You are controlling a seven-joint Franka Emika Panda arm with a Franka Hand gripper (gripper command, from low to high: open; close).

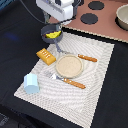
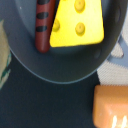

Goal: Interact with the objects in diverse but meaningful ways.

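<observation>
Exterior view: gripper point(image 1: 56, 25) low over pan point(image 1: 51, 33) at far corner of striped mat point(image 1: 95, 75); jaw state cannot tell, fingers hidden. Wrist view: cheese wedge point(image 2: 79, 24) and sausage point(image 2: 44, 25) side by side, touching, inside pan. Orange block point(image 1: 46, 56) just beside pan. Blue cup point(image 1: 31, 82) well apart, near corner.

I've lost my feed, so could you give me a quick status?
Gripper over pan, jaws unseen. Cheese and sausage in pan. Bread beside it.
</observation>
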